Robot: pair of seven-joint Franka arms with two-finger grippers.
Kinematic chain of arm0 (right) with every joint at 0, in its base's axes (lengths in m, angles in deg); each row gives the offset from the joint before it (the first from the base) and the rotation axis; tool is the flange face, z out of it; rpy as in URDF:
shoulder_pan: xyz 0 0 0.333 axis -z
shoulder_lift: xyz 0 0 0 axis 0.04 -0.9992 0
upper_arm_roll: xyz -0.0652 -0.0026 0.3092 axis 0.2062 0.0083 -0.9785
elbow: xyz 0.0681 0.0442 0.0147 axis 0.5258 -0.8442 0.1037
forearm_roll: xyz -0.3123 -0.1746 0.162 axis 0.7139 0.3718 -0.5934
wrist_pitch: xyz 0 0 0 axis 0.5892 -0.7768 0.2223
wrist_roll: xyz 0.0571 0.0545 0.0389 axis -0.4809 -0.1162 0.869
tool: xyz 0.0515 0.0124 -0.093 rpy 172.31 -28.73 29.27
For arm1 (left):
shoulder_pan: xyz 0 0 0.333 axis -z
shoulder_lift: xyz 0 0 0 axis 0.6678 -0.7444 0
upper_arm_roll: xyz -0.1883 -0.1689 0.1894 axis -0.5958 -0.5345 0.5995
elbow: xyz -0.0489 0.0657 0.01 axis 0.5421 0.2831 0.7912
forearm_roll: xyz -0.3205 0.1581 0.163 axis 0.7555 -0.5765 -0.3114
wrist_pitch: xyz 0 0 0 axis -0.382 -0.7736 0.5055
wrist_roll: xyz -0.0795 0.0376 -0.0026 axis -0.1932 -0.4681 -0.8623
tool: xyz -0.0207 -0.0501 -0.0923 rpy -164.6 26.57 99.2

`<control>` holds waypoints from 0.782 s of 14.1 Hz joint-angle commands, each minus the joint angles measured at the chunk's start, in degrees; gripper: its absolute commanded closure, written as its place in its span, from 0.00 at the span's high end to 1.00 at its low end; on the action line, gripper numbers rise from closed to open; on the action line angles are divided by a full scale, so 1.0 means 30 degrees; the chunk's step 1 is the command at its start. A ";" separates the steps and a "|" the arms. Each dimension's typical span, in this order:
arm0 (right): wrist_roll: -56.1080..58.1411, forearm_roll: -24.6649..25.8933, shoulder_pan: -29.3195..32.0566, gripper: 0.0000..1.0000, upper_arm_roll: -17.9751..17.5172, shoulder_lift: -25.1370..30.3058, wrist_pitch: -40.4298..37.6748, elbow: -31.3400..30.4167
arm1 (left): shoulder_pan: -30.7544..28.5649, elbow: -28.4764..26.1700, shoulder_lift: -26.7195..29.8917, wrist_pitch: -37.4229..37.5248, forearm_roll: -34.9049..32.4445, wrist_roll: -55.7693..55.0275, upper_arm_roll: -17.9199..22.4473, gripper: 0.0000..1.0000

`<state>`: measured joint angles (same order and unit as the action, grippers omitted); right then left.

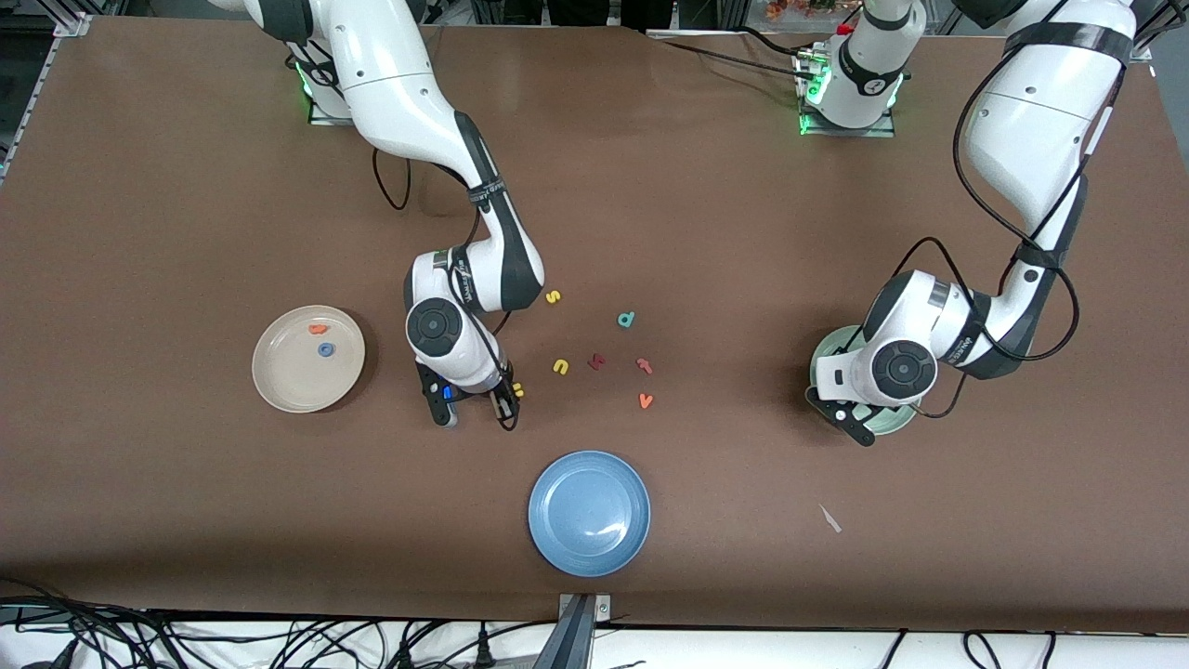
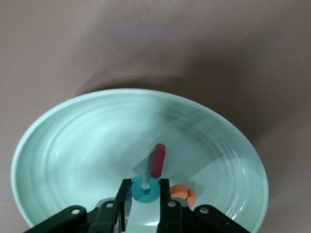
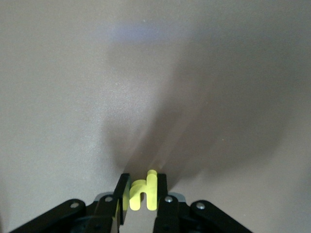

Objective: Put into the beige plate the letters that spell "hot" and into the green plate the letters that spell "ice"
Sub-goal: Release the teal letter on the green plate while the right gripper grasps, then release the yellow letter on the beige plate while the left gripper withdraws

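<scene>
Right wrist view: right gripper [image 3: 141,193] fingers pinch yellow "h" [image 3: 144,190] on bare table near beige plate [image 1: 279,386] | left gripper [image 2: 146,194] clamps teal "c" [image 2: 145,190] inside green plate [image 2: 73,145], well within rim.

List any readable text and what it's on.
"h": yellow letter in right gripper.
"c": teal letter in left gripper, over green plate.
"o": blue letter in beige plate.
"s": yellow, on table.
"u": yellow, on table.
"d": teal, on table.
"v": orange, on table.
Arm marking: too small to read.
</scene>
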<state>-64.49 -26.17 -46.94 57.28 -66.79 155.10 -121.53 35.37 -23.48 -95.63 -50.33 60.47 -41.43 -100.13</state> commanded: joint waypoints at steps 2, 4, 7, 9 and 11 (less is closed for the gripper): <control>0.0157 -0.0207 0.0121 0.00 -0.0102 -0.0428 -0.0117 0.0500 | -0.0841 -0.0150 0.0181 -0.0327 -0.0792 0.1708 -0.0169 0.00; 0.0943 -0.0119 0.0500 0.00 -0.0015 -0.0253 -0.1019 0.0822 | -0.0901 -0.0150 0.0181 -0.0327 -0.0793 0.1975 -0.0169 0.00; 0.5674 0.0928 0.0447 0.00 0.0570 0.0390 -0.2986 0.0914 | -0.0901 -0.0150 0.0181 -0.0327 -0.0793 0.1946 -0.0169 0.22; 0.8842 0.1577 0.0297 0.00 0.1125 0.1704 -0.3515 -0.0721 | -0.0930 -0.0179 0.0268 -0.0327 -0.0793 0.1975 -0.0169 1.00; 1.2884 0.2105 0.0151 0.00 0.1508 0.3344 -0.3487 -0.3062 | -0.0930 -0.0179 0.0356 -0.0182 -0.0706 0.1946 -0.0315 1.00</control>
<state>-35.89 -21.92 -45.71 61.04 -63.53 144.99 -121.99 33.01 -23.47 -95.63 -51.05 60.16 -36.02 -100.26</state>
